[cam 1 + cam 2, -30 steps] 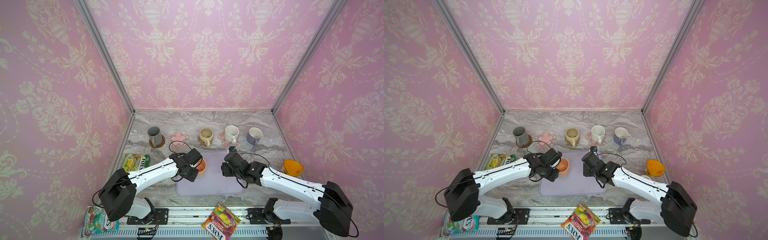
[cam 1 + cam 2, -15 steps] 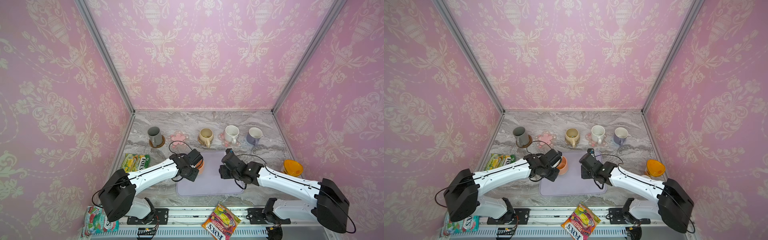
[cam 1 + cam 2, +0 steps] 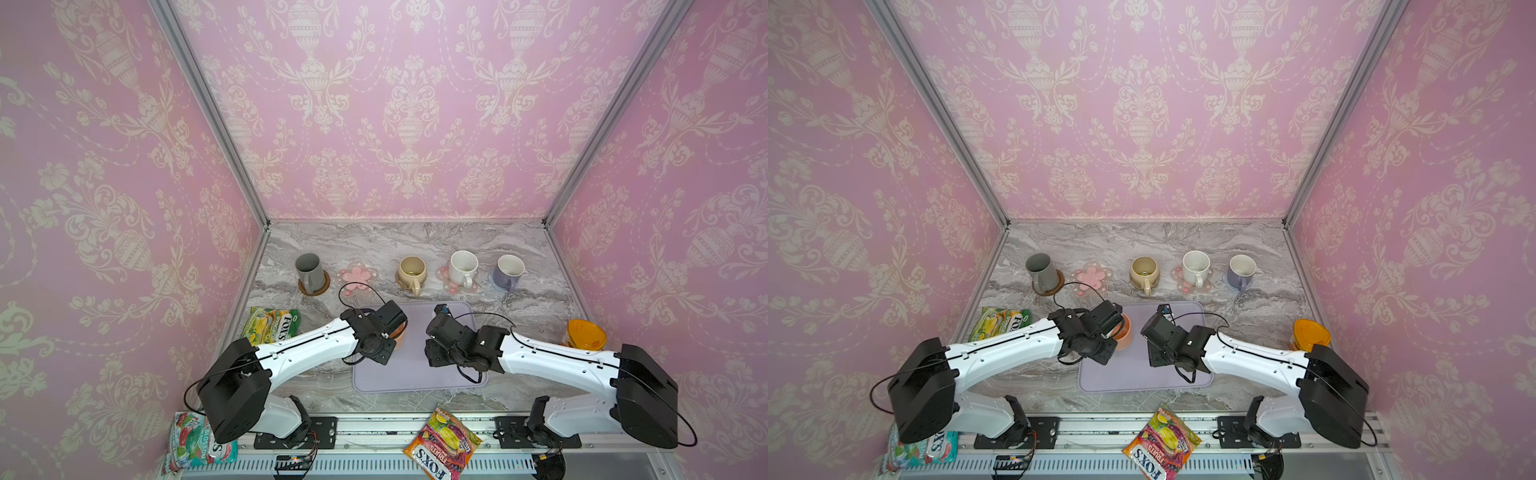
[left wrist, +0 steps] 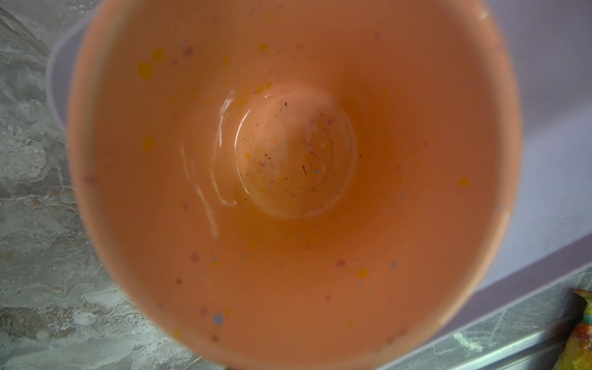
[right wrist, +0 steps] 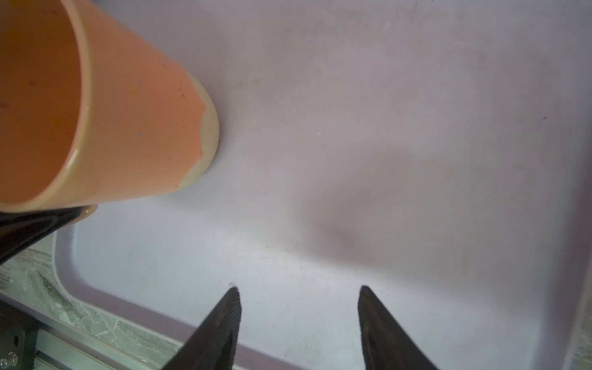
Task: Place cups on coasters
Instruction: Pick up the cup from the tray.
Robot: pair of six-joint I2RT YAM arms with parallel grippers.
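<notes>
my left gripper (image 3: 1119, 326) is clamped on the peach-orange speckled ceramic mug (image 3: 1127, 338), which stands at the left edge of the flat lavender tray (image 3: 415, 374) near the counter's front edge (i think i hold its handle below the rim, but my wrist view hides the fingers). my right gripper (image 5: 299, 288) hangs empty over the tray, jaws apart.

the one bare coaster is the clear pink-flower mat (image 3: 356, 276) in the row toward the back edge. it lies between the dark grey-green mug (image 3: 309, 270) on its brown disc (image 3: 313, 289) and the rounded beige mug (image 3: 411, 270).

to do this well i'd lift straight up until the base clears the tray lip, then hold the mug level, carry it back and set it centred on the flower. room is narrow there, with a mug on either side, and my own black cable (image 3: 361, 287) loops by the mat's front side. the right arm is close by.
</notes>
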